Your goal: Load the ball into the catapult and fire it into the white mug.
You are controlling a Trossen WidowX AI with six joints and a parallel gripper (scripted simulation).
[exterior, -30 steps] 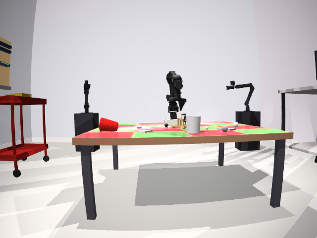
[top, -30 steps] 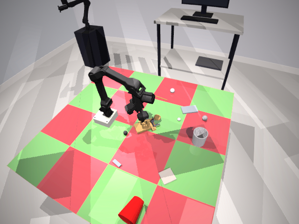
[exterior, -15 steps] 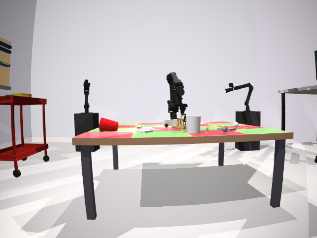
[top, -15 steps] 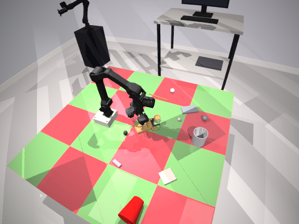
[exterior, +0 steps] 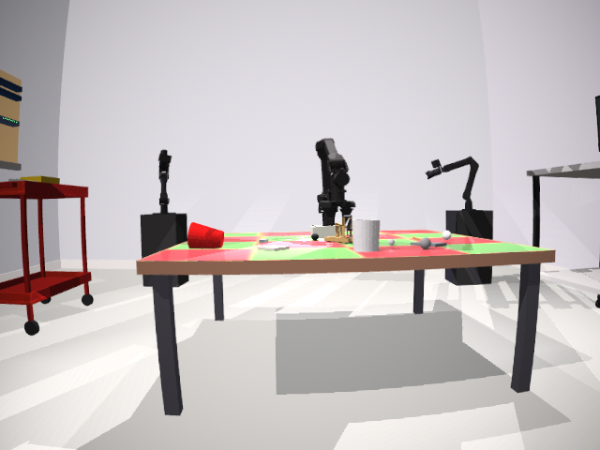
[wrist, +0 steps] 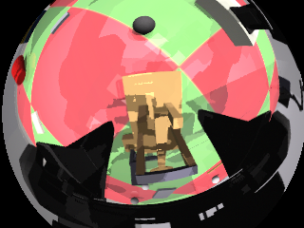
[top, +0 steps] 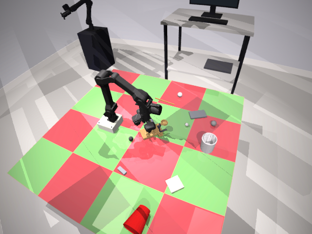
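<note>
My gripper [exterior: 338,222] [wrist: 156,120] is open and empty, pointing down over the wooden catapult [top: 147,133] [wrist: 154,85], with one finger on each side of it in the wrist view. The catapult's round cup [top: 164,122] shows no ball in the top view. A black ball [top: 130,138] [exterior: 315,236] [wrist: 143,25] lies on the mat near the catapult's rear end. The white mug [top: 207,146] [exterior: 366,235] stands upright beyond the catapult, to the right in the top view. Whether the fingers touch the catapult cannot be told.
A white ball [top: 179,94], a small pale ball [top: 186,124], a grey ball [top: 213,123], a grey slab [top: 197,114] and an orange stick [top: 165,101] lie beyond the catapult. A white tile [top: 174,184], a small grey block [top: 122,170] and a tipped red cup [top: 137,219] lie nearer the top camera.
</note>
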